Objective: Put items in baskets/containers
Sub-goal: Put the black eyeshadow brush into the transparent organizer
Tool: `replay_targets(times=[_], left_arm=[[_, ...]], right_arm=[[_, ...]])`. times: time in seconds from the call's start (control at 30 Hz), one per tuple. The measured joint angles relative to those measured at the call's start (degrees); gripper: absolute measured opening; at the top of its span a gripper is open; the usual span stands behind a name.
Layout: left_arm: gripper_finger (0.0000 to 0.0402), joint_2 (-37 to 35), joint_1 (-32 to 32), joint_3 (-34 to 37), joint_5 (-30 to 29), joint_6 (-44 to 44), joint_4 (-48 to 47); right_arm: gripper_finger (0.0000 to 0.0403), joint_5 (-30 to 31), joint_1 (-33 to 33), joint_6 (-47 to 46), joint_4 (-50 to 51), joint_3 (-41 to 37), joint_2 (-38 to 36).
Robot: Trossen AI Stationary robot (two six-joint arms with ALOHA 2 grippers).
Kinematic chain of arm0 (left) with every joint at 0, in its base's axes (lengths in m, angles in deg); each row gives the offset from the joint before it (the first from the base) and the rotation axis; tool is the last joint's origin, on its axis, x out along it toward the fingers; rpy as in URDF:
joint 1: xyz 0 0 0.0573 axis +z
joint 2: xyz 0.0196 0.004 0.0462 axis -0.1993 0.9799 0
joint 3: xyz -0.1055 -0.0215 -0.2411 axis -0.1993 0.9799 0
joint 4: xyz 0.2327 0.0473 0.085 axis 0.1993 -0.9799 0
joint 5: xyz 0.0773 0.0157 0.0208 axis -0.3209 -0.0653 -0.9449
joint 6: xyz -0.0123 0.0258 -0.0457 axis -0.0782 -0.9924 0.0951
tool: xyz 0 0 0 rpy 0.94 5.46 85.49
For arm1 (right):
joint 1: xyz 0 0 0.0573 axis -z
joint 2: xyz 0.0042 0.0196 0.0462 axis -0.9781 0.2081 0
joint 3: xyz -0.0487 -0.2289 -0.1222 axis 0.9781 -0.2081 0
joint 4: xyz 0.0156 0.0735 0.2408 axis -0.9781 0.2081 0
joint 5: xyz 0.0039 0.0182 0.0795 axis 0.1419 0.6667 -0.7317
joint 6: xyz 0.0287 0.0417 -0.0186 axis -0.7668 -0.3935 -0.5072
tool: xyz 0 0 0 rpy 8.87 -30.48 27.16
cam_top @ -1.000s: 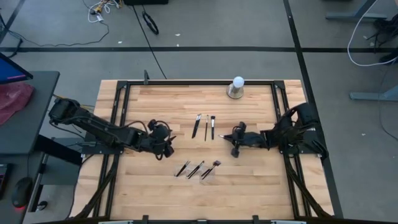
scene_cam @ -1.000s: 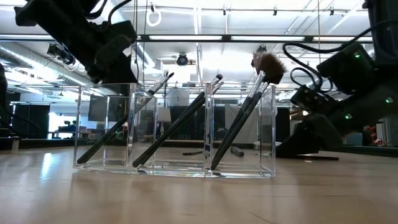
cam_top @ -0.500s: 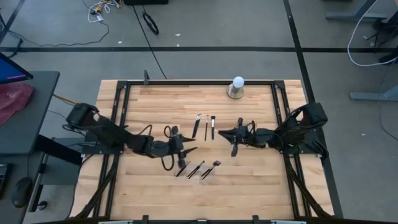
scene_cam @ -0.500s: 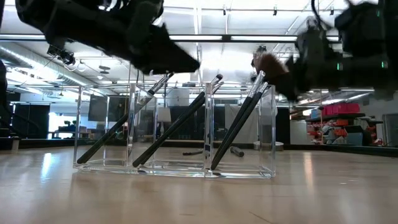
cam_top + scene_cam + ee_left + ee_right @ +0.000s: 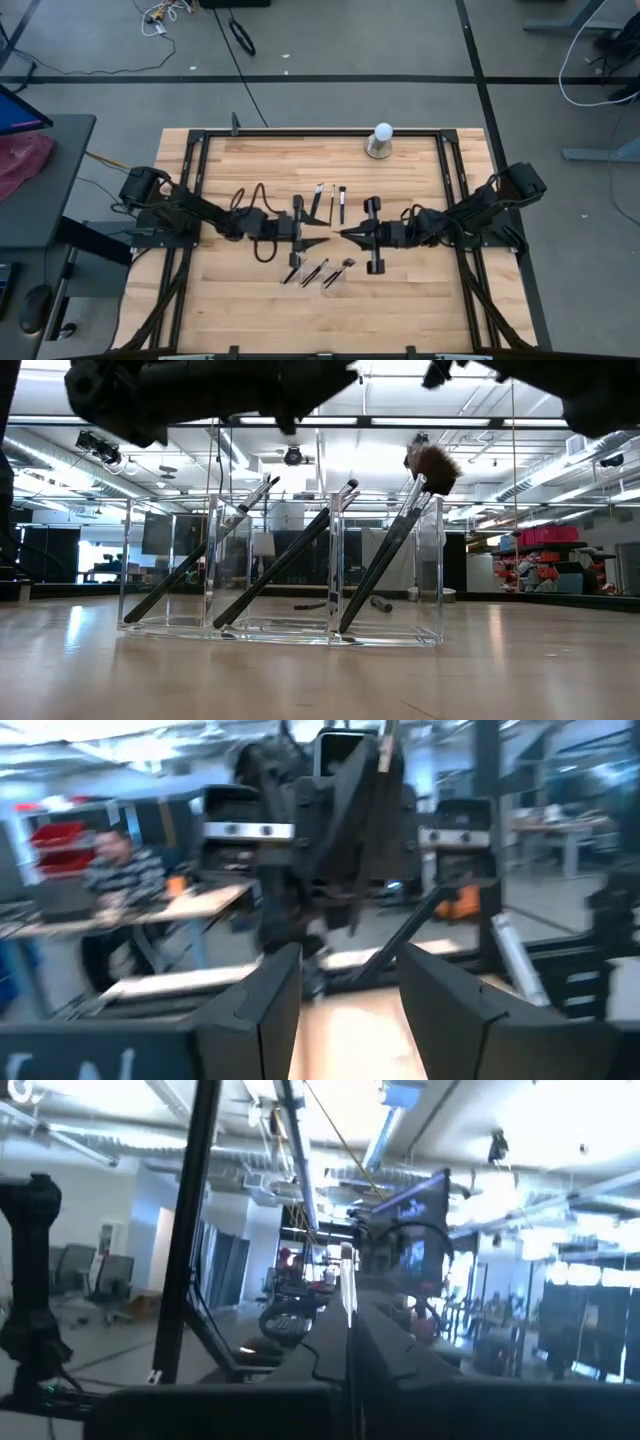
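A clear three-compartment container [image 5: 322,272] [image 5: 225,560] stands near the table's front middle. One makeup brush leans in each compartment [image 5: 195,565] [image 5: 285,555] [image 5: 385,555], handle end on the floor, tuft up. Three more brushes [image 5: 332,203] lie flat on the wood behind it. My left gripper [image 5: 322,240] [image 5: 350,995] hangs open and about level above the table's middle, nothing between its fingers. My right gripper [image 5: 346,233] [image 5: 348,1350] faces it tip to tip, shut, with a thin brush held in it.
A white ball on a grey base [image 5: 381,140] stands at the far edge. Black frame rails [image 5: 195,200] run along the table's sides. Both arms cross the top of the low view [image 5: 200,380], above the container. Bare wood lies to the left and right.
My left gripper has gone toward the table's right, from beside the container to above the table's middle, and tipped up from pointing down to about level. My right gripper has risen from the tabletop, moved toward the left and tipped up too. The other brushes and container have stayed put.
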State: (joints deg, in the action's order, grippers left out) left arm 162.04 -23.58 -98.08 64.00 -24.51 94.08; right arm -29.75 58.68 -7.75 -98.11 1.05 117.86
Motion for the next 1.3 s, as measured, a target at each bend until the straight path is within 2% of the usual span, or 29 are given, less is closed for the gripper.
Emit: replay_targets(times=[0.1, 0.23, 0.33, 0.5, 0.6, 0.77, 1.13, 1.3], left_arm=[[0.0172, 0.00, 0.07, -2.65, 2.99, -0.09, -0.86], [0.0172, 0.00, 0.05, -5.58, 3.27, -0.23, -1.77], [0.0172, 0.00, 0.09, -7.03, 4.25, -1.15, -1.97], [0.0170, 0.89, 0.04, -9.60, 9.41, -5.28, -2.93], [0.0161, 3.02, -0.06, -12.07, 9.47, -5.59, -3.01], [0.0133, 6.42, 0.08, -15.03, 8.22, -6.32, -3.32], [0.0053, 6.51, 0.14, -15.04, 6.78, -7.66, -2.57], [0.0015, 6.51, -0.01, -15.04, 7.92, -7.86, -2.32]], right_arm=[[0.0006, -0.56, -0.20, 2.94, 2.39, 3.25, 0.00], [0.0007, -1.34, -0.20, 4.99, 4.88, 5.65, 0.00], [0.0007, -2.60, -0.19, 5.36, 5.01, 6.07, 0.00], [0.0007, -4.23, -0.02, 5.35, 5.01, 6.15, 0.00], [0.0007, -4.28, -0.02, 5.32, 4.90, 6.15, 0.00], [0.0007, -4.31, -0.19, 5.37, 4.90, 6.14, -0.07], [0.0007, -4.29, -0.81, 6.26, 5.73, 6.08, -0.07], [0.0007, -4.21, -0.94, 6.23, 6.27, 6.08, -0.07]])
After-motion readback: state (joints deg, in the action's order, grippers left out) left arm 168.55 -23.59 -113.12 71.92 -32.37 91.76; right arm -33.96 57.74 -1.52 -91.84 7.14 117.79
